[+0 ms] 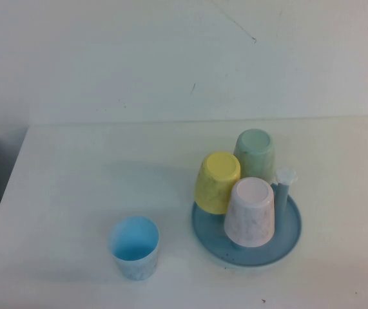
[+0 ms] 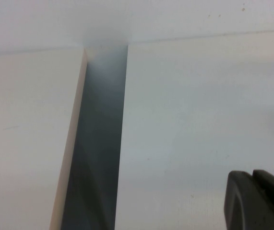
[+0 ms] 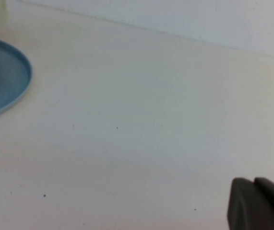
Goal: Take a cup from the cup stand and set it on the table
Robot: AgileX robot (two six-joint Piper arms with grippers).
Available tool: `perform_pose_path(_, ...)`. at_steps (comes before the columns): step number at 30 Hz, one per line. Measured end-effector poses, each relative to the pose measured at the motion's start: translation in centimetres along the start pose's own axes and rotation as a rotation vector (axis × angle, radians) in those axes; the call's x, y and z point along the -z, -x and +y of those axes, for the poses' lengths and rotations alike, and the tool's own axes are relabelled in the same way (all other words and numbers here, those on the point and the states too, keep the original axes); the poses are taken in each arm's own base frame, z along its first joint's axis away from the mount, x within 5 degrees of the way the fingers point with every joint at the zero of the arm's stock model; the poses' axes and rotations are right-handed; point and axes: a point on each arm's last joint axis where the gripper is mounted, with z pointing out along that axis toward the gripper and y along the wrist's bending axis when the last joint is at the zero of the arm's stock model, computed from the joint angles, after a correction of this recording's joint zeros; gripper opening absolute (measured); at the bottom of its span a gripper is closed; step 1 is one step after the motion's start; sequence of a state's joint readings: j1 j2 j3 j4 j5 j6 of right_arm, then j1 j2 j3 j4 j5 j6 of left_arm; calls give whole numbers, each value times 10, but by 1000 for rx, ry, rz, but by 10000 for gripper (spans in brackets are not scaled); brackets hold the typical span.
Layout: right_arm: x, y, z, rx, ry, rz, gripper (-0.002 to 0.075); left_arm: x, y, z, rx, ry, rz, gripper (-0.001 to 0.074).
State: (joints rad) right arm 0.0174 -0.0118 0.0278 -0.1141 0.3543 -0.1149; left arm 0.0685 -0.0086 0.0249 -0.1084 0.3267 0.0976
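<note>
The pale pink cup (image 1: 250, 212) sits upside down on a peg at the front of the blue cup stand (image 1: 285, 239), on the white table (image 1: 93, 174). One bare peg with a white flower cap (image 1: 286, 175) stands to the right of it. Neither arm shows in the high view. My left gripper (image 2: 252, 175) is shut and empty, over bare table near its left edge. My right gripper (image 3: 253, 182) is shut and empty, over bare table with the rim of the stand (image 3: 17, 81) well off to its side.
A yellow cup (image 1: 217, 181) and a pale green cup (image 1: 255, 153) also hang upside down on the stand. A light blue cup (image 1: 134, 247) stands upright on the table left of the stand. A dark gap (image 2: 98, 143) runs along the table's left edge.
</note>
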Motion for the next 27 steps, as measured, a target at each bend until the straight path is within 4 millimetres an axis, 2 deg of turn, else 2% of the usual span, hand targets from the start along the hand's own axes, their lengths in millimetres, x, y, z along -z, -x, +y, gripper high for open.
perform_pose_path(9, 0, 0, 0, 0, 0, 0, -3, 0, 0, -1, 36, -14, -1, -3)
perform_pose_path(11, 0, 0, 0, 0, 0, 0, -3, 0, 1, -4, 146, -46, -4, -3)
perform_pose_path(14, 0, 0, 0, 0, 0, 0, -3, 1, 3, -12, 474, -141, -7, -3)
perform_pose_path(18, 0, 0, 0, 0, 0, 0, -3, 2, 12, -14, 727, -196, -81, -3)
perform_pose_path(22, 0, 0, 0, 0, 0, 0, -3, 2, 18, -12, 876, -219, -138, -3)
perform_pose_path(27, 0, 0, 0, 0, 0, 0, -3, 3, 19, -12, 922, -230, -143, -3)
